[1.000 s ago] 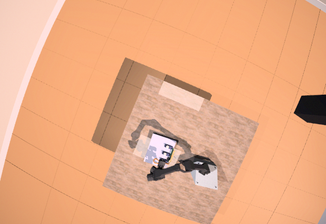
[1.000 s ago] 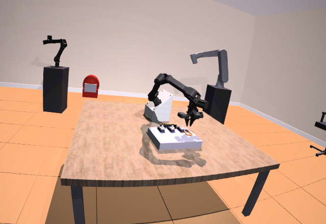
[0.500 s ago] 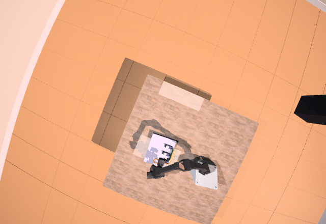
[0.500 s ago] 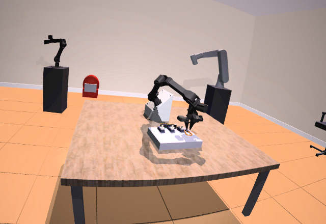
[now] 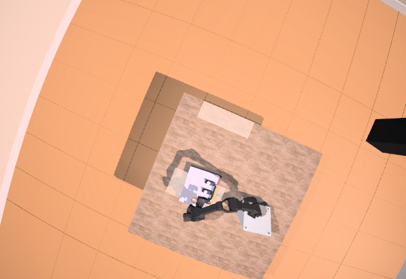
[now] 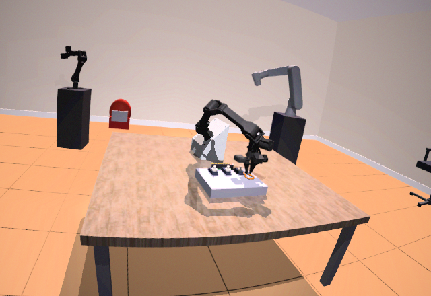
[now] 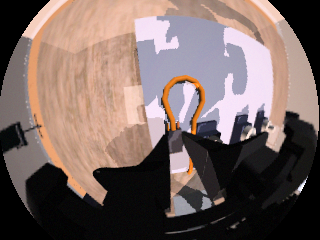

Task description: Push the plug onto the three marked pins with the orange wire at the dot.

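Note:
The white holder (image 5: 197, 179) (image 6: 222, 185) (image 7: 257, 65) carries dark servos, among them one servo (image 5: 209, 182) (image 6: 227, 170) (image 7: 241, 124) in the middle. The pin row (image 5: 214, 193) (image 6: 222, 164) runs along its edge on the arm base's side; single pins, band and dot cannot be made out. The lead (image 5: 191, 200) (image 6: 249, 178) (image 7: 184, 78) makes an orange loop over the holder's top near one end. My gripper (image 6: 248, 173) (image 7: 174, 135) points down there, shut on the small dark plug (image 7: 176, 134) at the loop's end. The plug's holes are hidden.
The arm stands on a pale slanted base (image 5: 257, 225) (image 6: 221, 141) beyond the pin side of the holder. The wooden table (image 5: 278, 167) (image 6: 149, 195) bears pale flat patches, one pale patch (image 5: 226, 118) at its far edge in the top view.

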{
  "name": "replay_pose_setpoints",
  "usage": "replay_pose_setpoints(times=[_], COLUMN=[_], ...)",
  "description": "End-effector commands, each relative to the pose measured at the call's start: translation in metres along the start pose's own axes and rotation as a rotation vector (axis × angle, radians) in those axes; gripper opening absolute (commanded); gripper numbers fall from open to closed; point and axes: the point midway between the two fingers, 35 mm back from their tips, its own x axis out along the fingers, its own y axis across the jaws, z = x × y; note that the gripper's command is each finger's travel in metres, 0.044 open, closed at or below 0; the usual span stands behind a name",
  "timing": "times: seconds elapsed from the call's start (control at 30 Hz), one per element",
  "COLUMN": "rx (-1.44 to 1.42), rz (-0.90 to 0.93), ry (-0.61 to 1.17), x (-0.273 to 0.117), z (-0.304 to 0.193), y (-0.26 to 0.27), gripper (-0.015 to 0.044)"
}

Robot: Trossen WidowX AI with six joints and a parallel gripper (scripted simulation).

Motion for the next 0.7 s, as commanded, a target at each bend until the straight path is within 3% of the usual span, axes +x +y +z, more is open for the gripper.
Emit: replay_pose_setpoints(times=[0.0, 0.3, 0.67], rx=[-0.005, -0.005, -0.194], rz=[-0.005, -0.003, -0.002], ry=[0.001, 0.001, 0.002], x=[-0.002, -0.056, -0.059], z=[-0.001, -0.001, -0.009], y=[0.000, 0.001, -0.003], gripper=[0.0000, 0.0000, 0.0000])
